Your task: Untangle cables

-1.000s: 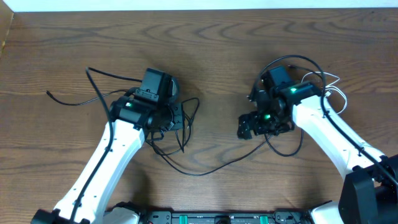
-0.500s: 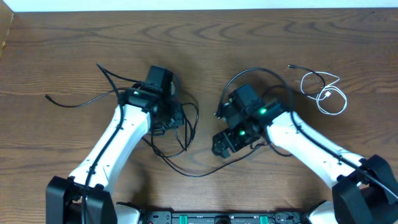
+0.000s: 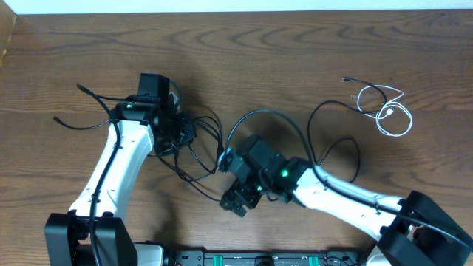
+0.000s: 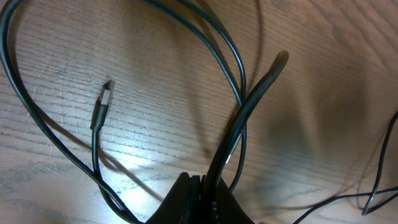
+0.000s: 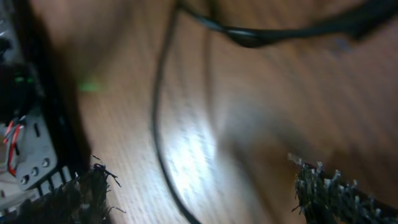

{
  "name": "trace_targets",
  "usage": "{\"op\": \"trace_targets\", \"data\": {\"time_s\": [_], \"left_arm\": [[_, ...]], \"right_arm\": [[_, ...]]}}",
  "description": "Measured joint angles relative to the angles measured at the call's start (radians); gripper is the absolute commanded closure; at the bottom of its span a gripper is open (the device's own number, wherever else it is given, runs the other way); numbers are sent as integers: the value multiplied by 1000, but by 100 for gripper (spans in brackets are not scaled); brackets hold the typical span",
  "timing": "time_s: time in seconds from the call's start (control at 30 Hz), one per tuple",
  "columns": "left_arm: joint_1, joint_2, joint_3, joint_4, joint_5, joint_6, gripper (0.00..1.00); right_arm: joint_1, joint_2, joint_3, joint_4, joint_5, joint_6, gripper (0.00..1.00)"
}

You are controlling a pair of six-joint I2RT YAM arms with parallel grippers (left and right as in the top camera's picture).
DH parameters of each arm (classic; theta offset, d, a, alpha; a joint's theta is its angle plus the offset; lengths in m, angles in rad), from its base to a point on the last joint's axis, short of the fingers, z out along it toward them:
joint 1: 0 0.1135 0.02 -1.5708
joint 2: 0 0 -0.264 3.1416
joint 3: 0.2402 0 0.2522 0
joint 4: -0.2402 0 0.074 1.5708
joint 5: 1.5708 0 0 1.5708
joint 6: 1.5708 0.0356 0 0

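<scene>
Several black cables (image 3: 198, 151) lie tangled on the wooden table between the two arms. My left gripper (image 3: 176, 135) is shut on one black cable (image 4: 249, 106), which rises out of the jaws in the left wrist view (image 4: 202, 186). A loose plug end (image 4: 102, 106) lies beside it, inside a loop. Near the front edge, my right gripper (image 3: 235, 201) is open and low over the table. A black cable (image 5: 163, 149) runs across the wood between its fingers (image 5: 84, 193), untouched; that view is blurred. The white cable (image 3: 386, 111) lies coiled at the far right.
One black cable end (image 3: 68, 122) trails off to the left of the left arm. Thicker black cords (image 3: 262, 117) arch over the right arm. The black frame at the table's front edge (image 3: 259, 258) is close to the right gripper.
My right arm has swept left and toward the front, away from the white cable, staying open. My left gripper, still shut, has moved left, dragging its black cable along.
</scene>
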Motion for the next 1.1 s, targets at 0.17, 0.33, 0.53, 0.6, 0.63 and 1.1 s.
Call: {"op": "trace_targets", "data": {"time_s": [0.17,0.33,0.53,0.6,0.63,1.1], "left_arm": [[1,0,0,0,7,0,91],[1,0,0,-7,47,0,91],[5,0,0,-7,135,0,91],[17,0,0,-7,161,0,91],[25,0,0,-7,175,0,91],[170,0,0,-8,420,5,91]], "right_arm": [[69,0,-4,35,21,0,9],[103,0,-13,38,75,0,11],[104,15,-15,59,100,0,15],[104,36,-15,66,103,1,20],[104,45,-16,67,104,2,22],[103,74,-18,75,106,6,99]]}}
